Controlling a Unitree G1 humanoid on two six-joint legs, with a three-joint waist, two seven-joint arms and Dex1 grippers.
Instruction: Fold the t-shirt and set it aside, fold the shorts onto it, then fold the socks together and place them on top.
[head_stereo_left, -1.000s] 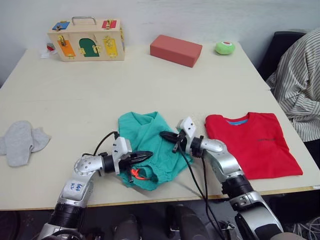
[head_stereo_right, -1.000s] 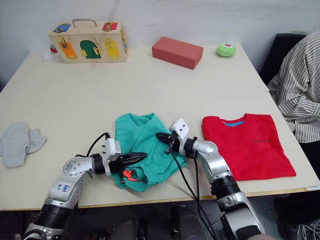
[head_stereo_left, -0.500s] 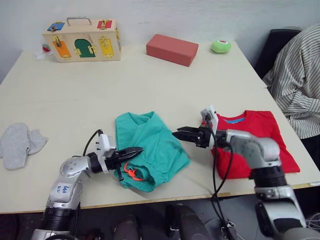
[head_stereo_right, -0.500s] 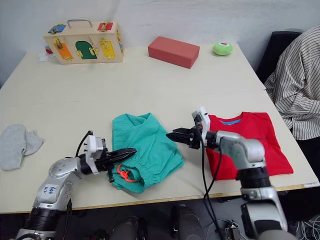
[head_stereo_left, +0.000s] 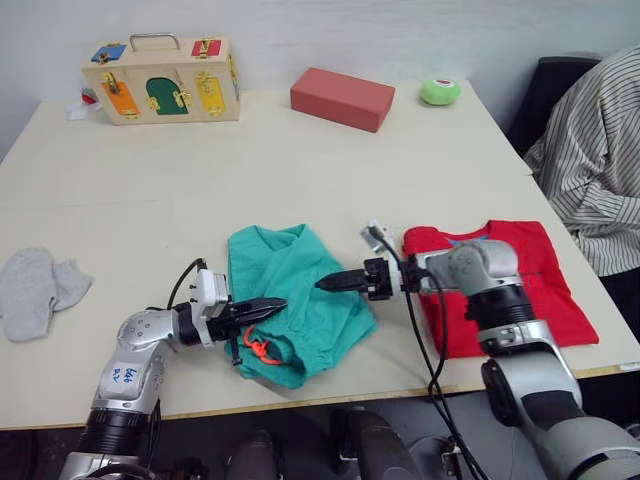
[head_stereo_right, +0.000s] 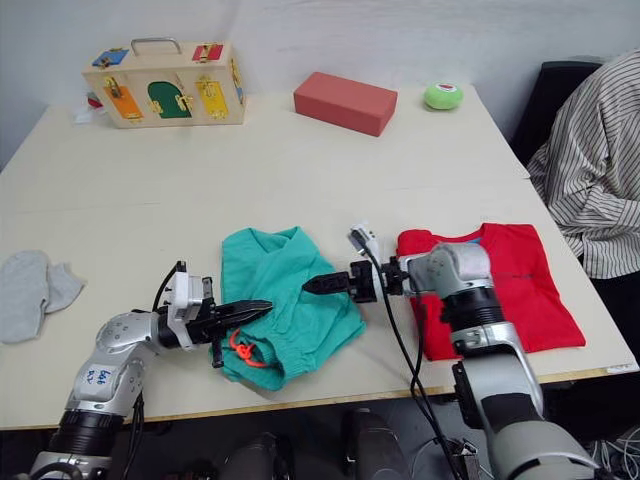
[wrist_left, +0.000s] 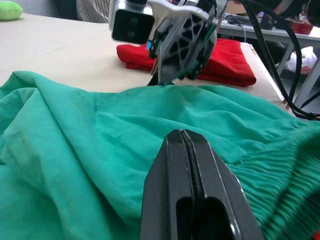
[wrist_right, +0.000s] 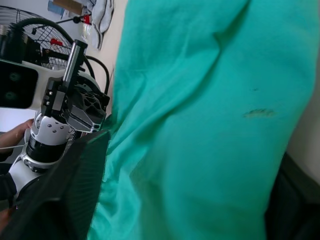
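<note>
Head views: the shorts (head_stereo_left: 295, 300) are seen bunched near the middle of the surface's near edge, coral drawstring (head_stereo_left: 262, 349) showing at the near-left corner of the heap. The left gripper (head_stereo_left: 268, 307) is laid at the heap's left side, tips over the cloth; jaws pressed together, nothing visibly pinched. The right gripper (head_stereo_left: 330, 284) is pointed leftward with tips over the heap's right part; jaws are nearly wide open, empty. The t-shirt (head_stereo_left: 500, 285) is seen folded flat toward the right part of the near edge, just right of the shorts, partly covered by the right arm. The socks (head_stereo_left: 35, 290) are seen at the left edge, well apart from both grippers. A wooden latch box (head_stereo_left: 160, 78), a red-brown block (head_stereo_left: 342, 98) and a green ball (head_stereo_left: 440, 92) are lined along the far edge. A person in a striped shirt (head_stereo_left: 592, 160) is seated at the right edge.

Left wrist view: jaws closed flush over green cloth, right gripper opposite, t-shirt behind.

Right wrist view: shorts directly ahead, left gripper (wrist_right: 82, 112) beyond; own jaws cannot be judged here.
</note>
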